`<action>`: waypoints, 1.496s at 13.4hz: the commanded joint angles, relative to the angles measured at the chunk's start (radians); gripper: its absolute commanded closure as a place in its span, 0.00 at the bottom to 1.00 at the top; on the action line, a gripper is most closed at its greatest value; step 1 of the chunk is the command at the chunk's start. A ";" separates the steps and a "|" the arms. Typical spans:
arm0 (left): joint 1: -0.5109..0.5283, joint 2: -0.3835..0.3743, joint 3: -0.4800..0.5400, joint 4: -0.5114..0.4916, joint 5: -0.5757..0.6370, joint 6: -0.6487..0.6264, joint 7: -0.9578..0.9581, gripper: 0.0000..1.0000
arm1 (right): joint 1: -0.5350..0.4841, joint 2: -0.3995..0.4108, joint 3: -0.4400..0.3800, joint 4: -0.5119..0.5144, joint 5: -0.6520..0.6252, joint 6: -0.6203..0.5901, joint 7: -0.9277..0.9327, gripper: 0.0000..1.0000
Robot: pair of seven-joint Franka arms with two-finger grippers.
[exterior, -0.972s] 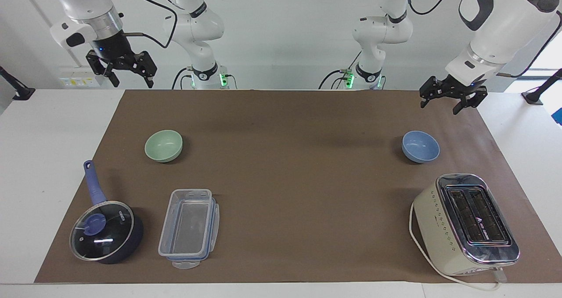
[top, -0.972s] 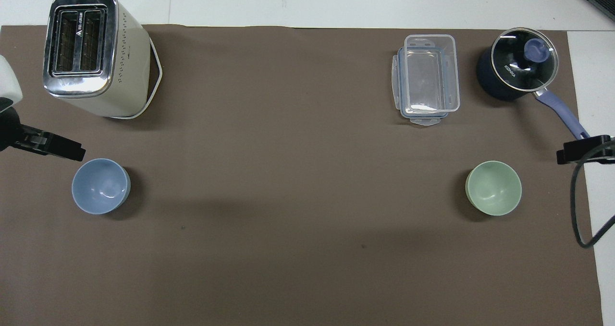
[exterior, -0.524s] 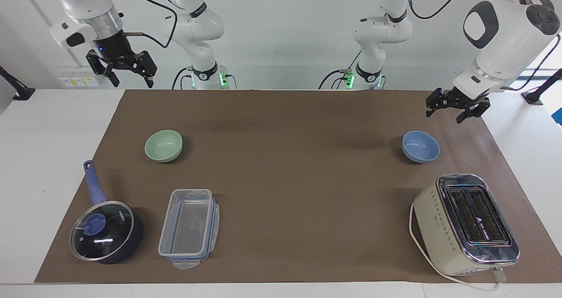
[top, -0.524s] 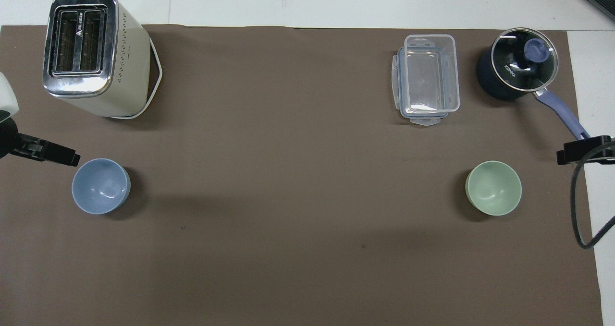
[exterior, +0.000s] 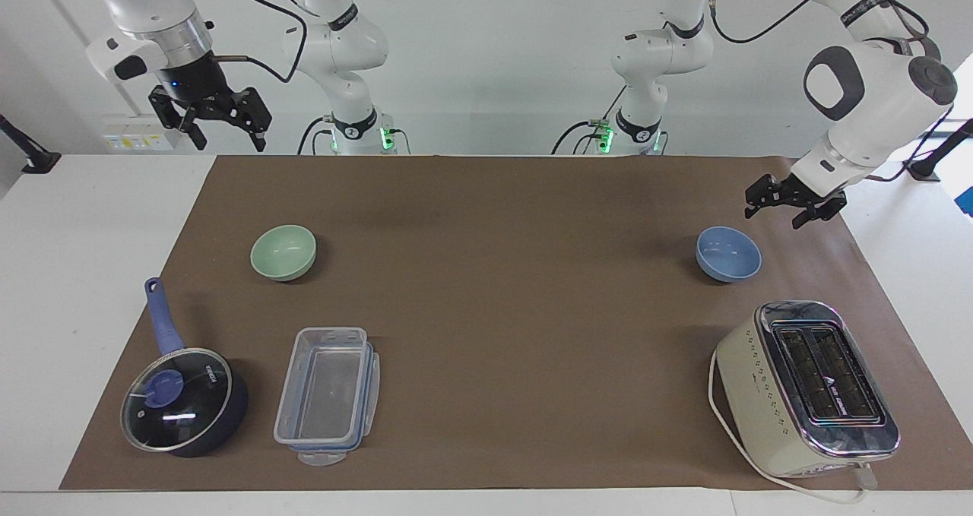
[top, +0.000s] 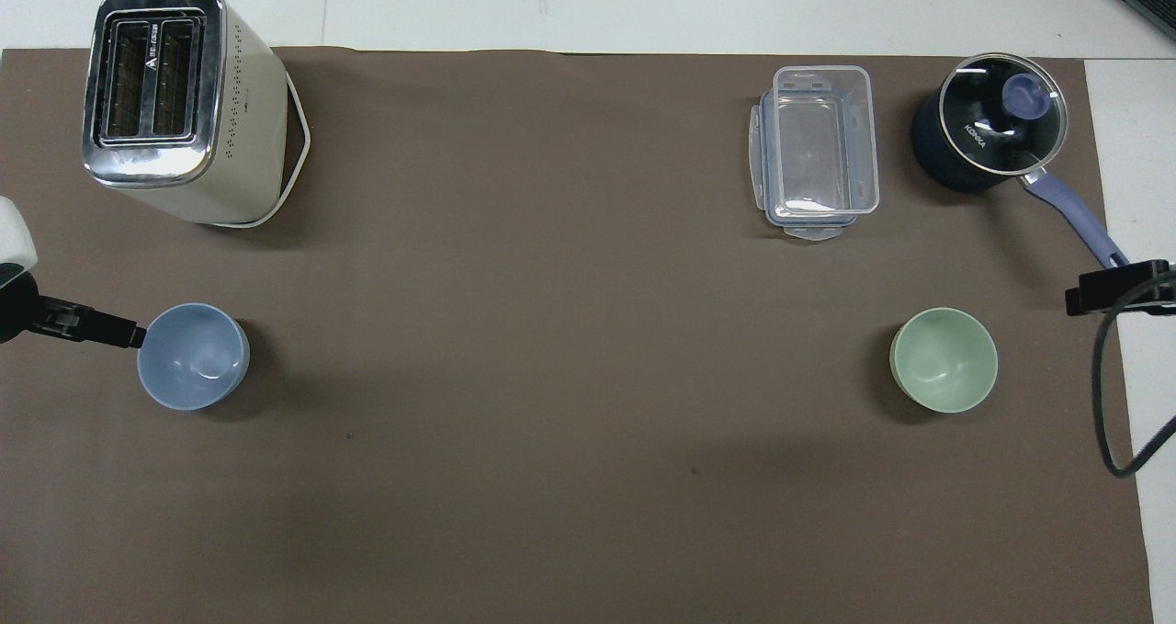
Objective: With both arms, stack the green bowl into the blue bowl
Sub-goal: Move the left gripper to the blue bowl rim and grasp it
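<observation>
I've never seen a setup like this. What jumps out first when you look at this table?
Two white arms hang over a brown mat: the left gripper, open, hovers close by the blue bowl, while the right gripper waits open, high over the mat's side edge at the green bowl's end. The green bowl sits alone toward the right arm's end. A shiny toaster stands farther from the robots than the blue bowl.

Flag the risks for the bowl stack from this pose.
1. The left gripper, open, hangs close by the blue bowl; a low approach could knock its rim and slide it.
2. The green bowl sits near the saucepan handle; the right gripper could clip it reaching in.
</observation>
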 commanded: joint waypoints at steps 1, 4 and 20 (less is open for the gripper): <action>0.017 -0.030 -0.006 -0.095 -0.013 0.090 0.018 0.00 | -0.007 -0.027 0.001 -0.033 -0.011 0.015 -0.024 0.00; 0.059 0.012 -0.008 -0.155 -0.013 0.191 0.040 0.00 | -0.007 -0.027 0.001 -0.033 -0.011 0.014 -0.024 0.00; 0.065 0.072 -0.008 -0.267 -0.021 0.394 0.026 0.86 | -0.007 -0.027 0.001 -0.034 -0.009 0.014 -0.024 0.00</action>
